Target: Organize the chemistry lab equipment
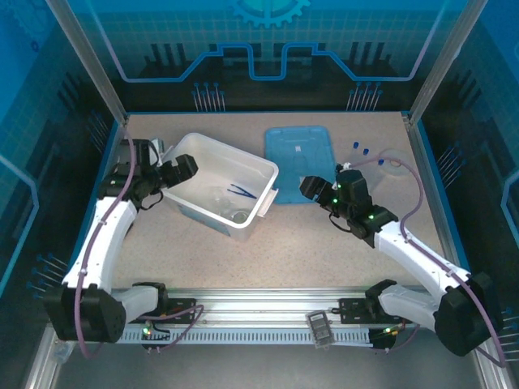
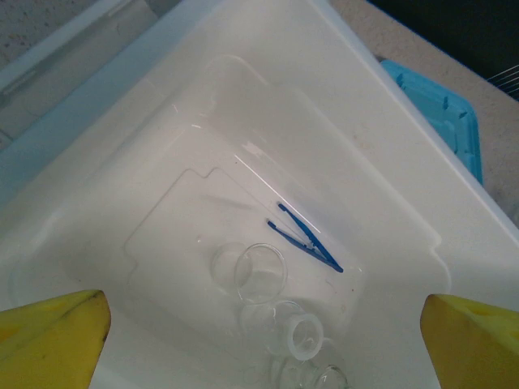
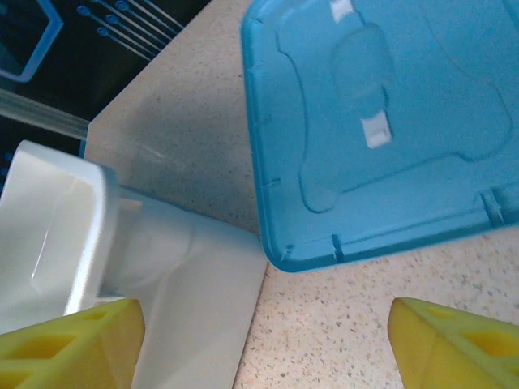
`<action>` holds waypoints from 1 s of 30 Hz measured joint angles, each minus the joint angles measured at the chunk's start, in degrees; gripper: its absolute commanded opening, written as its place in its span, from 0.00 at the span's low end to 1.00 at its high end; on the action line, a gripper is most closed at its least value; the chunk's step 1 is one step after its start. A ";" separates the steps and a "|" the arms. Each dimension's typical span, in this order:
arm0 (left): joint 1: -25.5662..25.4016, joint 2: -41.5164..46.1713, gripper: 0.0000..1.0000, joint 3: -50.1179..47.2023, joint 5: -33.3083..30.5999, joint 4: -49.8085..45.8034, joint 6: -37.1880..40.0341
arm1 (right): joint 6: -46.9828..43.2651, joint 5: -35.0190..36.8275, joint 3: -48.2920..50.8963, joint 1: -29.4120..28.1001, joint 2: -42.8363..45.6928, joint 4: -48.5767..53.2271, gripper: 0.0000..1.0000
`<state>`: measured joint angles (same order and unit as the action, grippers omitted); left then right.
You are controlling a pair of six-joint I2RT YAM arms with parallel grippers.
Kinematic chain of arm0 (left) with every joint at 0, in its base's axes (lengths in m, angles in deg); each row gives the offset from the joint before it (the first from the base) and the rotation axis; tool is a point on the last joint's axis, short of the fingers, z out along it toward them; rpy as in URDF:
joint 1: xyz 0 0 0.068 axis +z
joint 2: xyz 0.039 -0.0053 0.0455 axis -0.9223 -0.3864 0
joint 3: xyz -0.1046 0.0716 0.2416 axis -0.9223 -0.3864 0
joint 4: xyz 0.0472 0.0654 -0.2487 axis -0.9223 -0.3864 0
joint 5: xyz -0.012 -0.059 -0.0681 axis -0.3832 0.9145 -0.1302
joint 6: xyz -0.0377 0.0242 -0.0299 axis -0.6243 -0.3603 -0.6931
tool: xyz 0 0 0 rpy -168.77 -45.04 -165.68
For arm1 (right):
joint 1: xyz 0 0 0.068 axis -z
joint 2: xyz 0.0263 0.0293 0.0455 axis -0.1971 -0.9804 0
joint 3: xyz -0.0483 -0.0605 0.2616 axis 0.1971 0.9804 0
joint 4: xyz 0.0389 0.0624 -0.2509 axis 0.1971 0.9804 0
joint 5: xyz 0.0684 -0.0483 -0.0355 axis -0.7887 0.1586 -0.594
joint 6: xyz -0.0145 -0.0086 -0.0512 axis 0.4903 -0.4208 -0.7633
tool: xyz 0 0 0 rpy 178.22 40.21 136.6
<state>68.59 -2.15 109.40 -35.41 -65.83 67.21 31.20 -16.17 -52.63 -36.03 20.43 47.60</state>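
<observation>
Speckled table (image 1: 324, 243). Left gripper (image 2: 263, 324) wide open, empty, over white bin (image 1: 235, 151). Right gripper (image 3: 263, 336) open, empty, by blue lid (image 3: 389, 105). Risk: clipping the bin wall, jolting beakers (image 2: 259, 271).

Our left arm (image 1: 101, 235) and right arm (image 1: 422, 259) wear white shells between black joints. A purple cable (image 1: 79, 312) loops along each. We see green lights (image 1: 334, 200) dotting the black housings. The left fingers (image 2: 49, 336) and right fingers (image 3: 69, 344) are blocky yellow, the right ones hollow-celled.
</observation>
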 measured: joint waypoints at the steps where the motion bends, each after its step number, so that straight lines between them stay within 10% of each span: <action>1: 0.00 -0.72 0.99 0.20 0.13 -0.13 0.00 | 1.46 -0.52 1.44 0.50 -0.11 -1.07 0.79; 30: -2.23 1.46 0.99 -0.61 -0.50 -5.35 2.21 | 18.69 -7.04 9.84 -1.64 -23.17 -27.43 0.77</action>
<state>66.36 -0.69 108.79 -35.91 -71.19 69.41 49.89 -23.21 -42.80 -37.67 -2.74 20.17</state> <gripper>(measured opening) 0.991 0.771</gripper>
